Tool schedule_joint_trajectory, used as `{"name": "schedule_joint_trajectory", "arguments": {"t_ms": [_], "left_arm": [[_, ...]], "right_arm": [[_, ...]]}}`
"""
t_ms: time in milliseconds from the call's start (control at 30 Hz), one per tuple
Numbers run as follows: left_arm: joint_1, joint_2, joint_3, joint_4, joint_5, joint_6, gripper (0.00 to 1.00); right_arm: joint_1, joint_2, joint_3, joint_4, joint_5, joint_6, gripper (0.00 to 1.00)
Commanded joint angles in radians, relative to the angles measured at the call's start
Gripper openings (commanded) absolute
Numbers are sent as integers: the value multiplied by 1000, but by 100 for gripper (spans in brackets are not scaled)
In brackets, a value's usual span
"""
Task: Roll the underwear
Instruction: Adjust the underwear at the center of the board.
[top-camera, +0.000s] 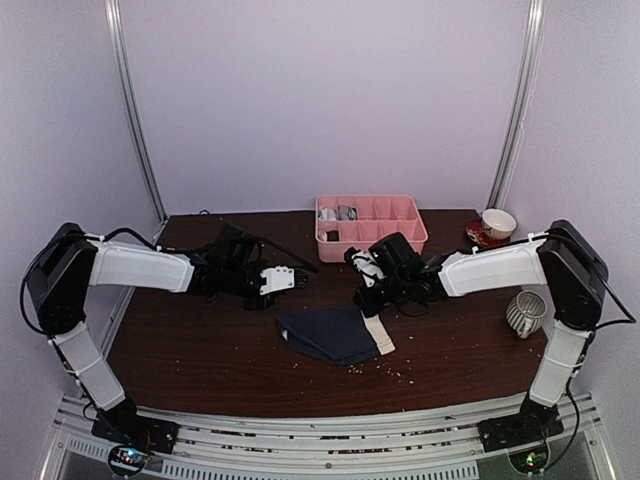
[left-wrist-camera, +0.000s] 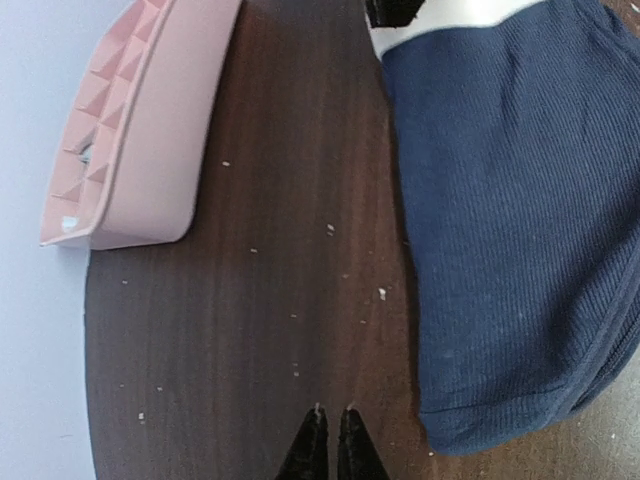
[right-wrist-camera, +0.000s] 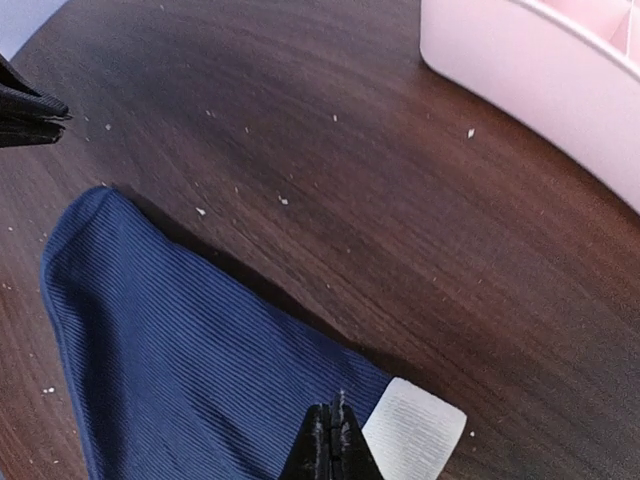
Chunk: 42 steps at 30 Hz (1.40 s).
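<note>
The navy underwear lies flat on the dark wooden table, its cream-white waistband at the right end. In the right wrist view my right gripper is shut just over the navy cloth, beside the waistband, with nothing visibly pinched. My left gripper hangs over bare wood left of the underwear, its jaws almost touching and empty. From above, the left gripper sits up-left of the cloth and the right gripper just above its right end.
A pink compartment tray stands at the back, with grey and dark bundles in its left cells. A cup on a red saucer and a white mug stand at the right. Crumbs dot the table.
</note>
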Motion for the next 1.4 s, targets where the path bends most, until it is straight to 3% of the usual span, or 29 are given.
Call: {"name": "schedule_joint_trajectory", "arguments": {"t_ms": [0, 367, 633, 833, 967, 1100, 1367], "left_arm": [[3, 74, 20, -49, 49, -28, 6], [-25, 98, -30, -79, 89, 39, 4], [-79, 114, -95, -29, -21, 72, 4], [-82, 76, -111, 21, -91, 58, 2], [-82, 15, -112, 61, -128, 31, 24], [-82, -41, -97, 77, -133, -4, 35], [-105, -47, -55, -12, -28, 9, 33]], "right_arm": [[-14, 40, 24, -16, -16, 52, 1], [-78, 130, -5, 15, 12, 92, 0], [-110, 203, 0, 43, -49, 105, 0], [-108, 126, -4, 40, -68, 98, 0], [-108, 51, -3, 18, -45, 76, 0], [-108, 4, 6, -10, -47, 62, 0], [-108, 10, 7, -38, 10, 61, 0]]}}
